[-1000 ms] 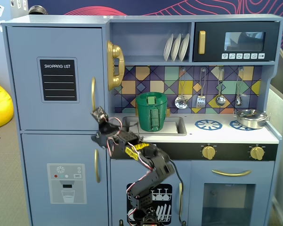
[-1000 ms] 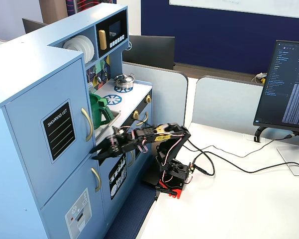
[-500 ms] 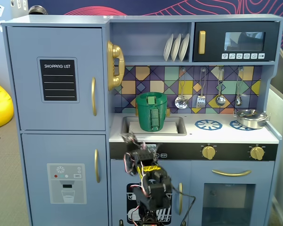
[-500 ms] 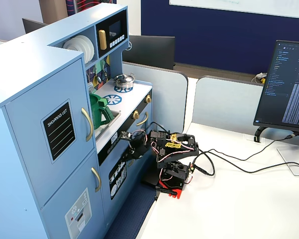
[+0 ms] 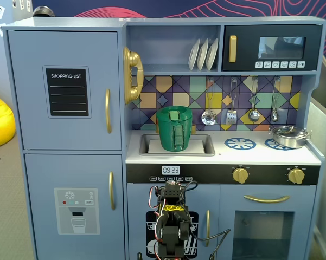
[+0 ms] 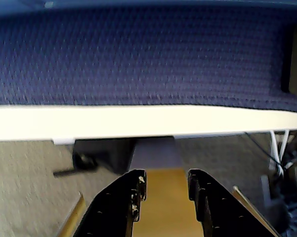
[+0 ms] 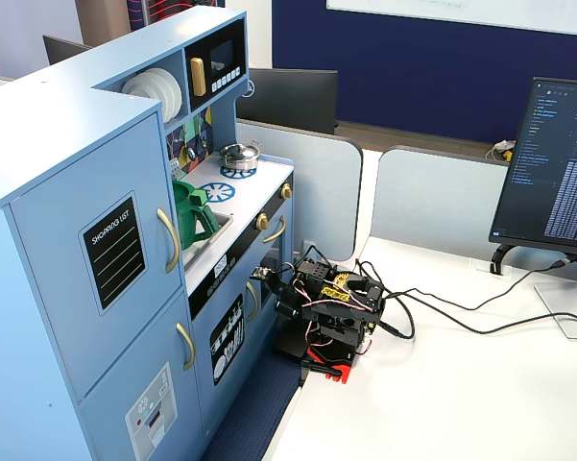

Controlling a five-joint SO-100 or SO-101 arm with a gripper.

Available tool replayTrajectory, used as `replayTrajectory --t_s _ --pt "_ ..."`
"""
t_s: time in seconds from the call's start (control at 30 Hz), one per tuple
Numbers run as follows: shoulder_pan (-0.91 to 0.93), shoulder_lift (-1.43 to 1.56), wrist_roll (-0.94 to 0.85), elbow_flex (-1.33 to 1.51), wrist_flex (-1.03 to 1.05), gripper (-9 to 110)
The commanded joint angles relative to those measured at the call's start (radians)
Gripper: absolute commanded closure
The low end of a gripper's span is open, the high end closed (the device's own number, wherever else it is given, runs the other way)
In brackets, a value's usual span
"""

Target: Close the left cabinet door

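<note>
The left cabinet door (image 5: 65, 49), light blue with a black "SHOPPING LIST" panel (image 5: 68, 91) and a curved gold handle (image 5: 108, 111), lies flush with the cabinet front. It also shows flush in the other fixed view (image 7: 77, 279). My arm (image 5: 171, 227) is folded low in front of the kitchen's lower middle, well right of and below that door; it sits on the white table (image 7: 442, 403). In the wrist view my gripper (image 6: 167, 180) has its jaws apart with nothing between them. It points at a yellow-brown surface and grey floor, and the door is out of that view.
Below the door is a light-blue door with a grey dispenser graphic (image 5: 76, 211). A gold phone (image 5: 132, 75), a green pitcher (image 5: 174, 129) in the sink, a steel pot (image 5: 289, 135) and the microwave (image 5: 271, 47) are to the right. A monitor (image 7: 557, 173) and cables (image 7: 461, 307) lie on the table.
</note>
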Motion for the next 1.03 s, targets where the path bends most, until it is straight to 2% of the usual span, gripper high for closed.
replayTrajectory --t_s 0.0,0.1,0.33,0.5,1.0 --pt "0.012 0.051 0.052 0.005 0.13 101" --pt "-0.021 0.066 0.087 0.005 0.215 101" --pt "-0.034 0.094 0.209 0.005 0.222 100" --pt "-0.058 0.094 0.143 0.005 0.23 98" --pt "-0.061 0.094 0.141 0.006 0.23 96"
